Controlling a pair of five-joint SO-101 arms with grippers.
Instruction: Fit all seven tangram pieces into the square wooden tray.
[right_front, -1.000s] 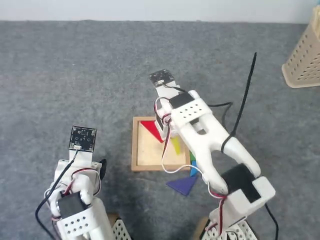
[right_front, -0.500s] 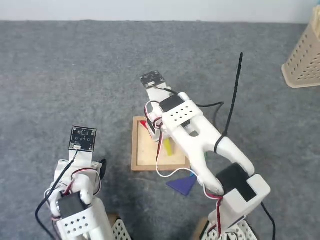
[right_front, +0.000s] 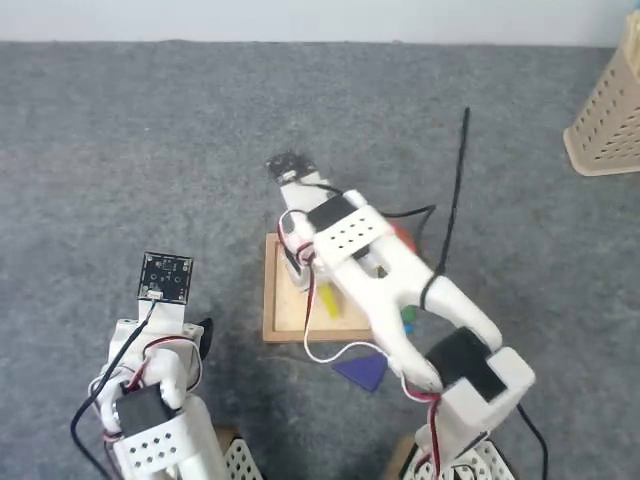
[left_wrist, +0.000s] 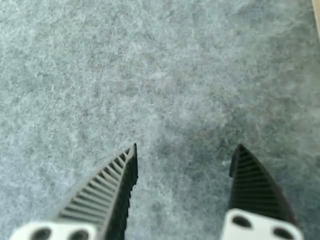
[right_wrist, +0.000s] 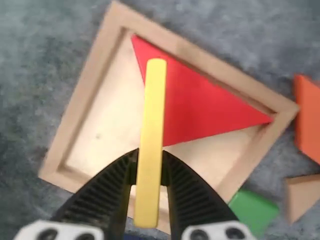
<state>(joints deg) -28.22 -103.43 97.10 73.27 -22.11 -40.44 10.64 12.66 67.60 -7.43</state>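
Right gripper (right_wrist: 150, 157) is above the square wooden tray (right_wrist: 84, 95), and its fingers (right_wrist: 112, 187) are clamped on the yellow piece (right_wrist: 152, 125), which stands on edge between them, so only its thin side is readable and its outline can't be made out. Whether that piece touches the tray floor is impossible to judge. Inside the tray, the red triangle (right_wrist: 200, 107) lies flat with its long side along one rim and a tip in the corner; the yellow edge crosses in front of part of it.

Just outside the tray, an orange piece (right_wrist: 307, 115) is cut off by the frame edge, a tan triangle (right_wrist: 300, 195) sits beside it, and a green piece (right_wrist: 252, 210) lies against the tray's outer rim, partly behind a finger.

From overhead, the right arm (right_front: 380, 280) sprawls across the tray and hides most of its inside. A purple triangle (right_front: 362, 372) lies just off the tray's near side, half under the arm's cable.

Left gripper (left_wrist: 185, 155) hangs well apart from the tray, off its left side, fingers (left_wrist: 117, 180) spread wide over bare covering.

The counter (right_front: 150, 150) is covered in grey felt-like fabric. A beige perforated basket (right_front: 610, 110) stands far beyond the tray's right side, clipped by the frame, and a pale wall (right_front: 300, 20) runs behind.
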